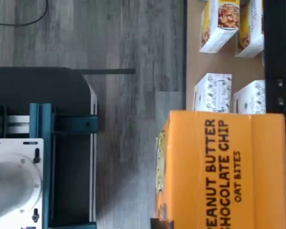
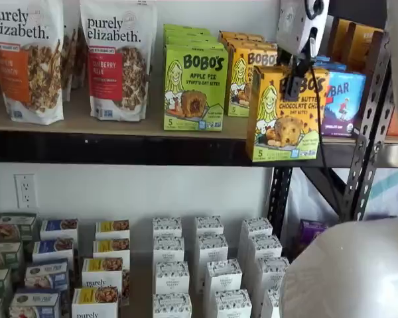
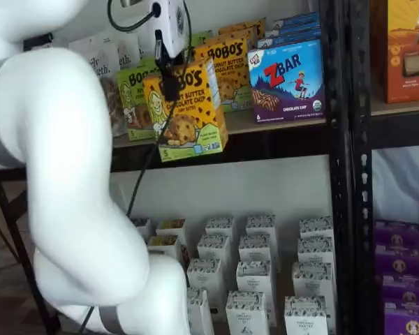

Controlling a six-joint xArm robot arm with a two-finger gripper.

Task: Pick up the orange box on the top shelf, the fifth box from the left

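The orange box hangs in front of the top shelf, pulled out past its black front beam and tilted slightly. My gripper comes down from above and is shut on the box's upper edge; its black fingers show against the box in both shelf views. The wrist view shows the orange box close up, its "Peanut Butter Chocolate Chip" side facing the camera. The top shelf runs behind the box.
More orange Bobo's boxes stand behind, a lime-green Apple Pie box to the left, a blue ZBar box to the right. A black rack upright is close by. Small white boxes fill the lower shelf. My white arm covers the left foreground.
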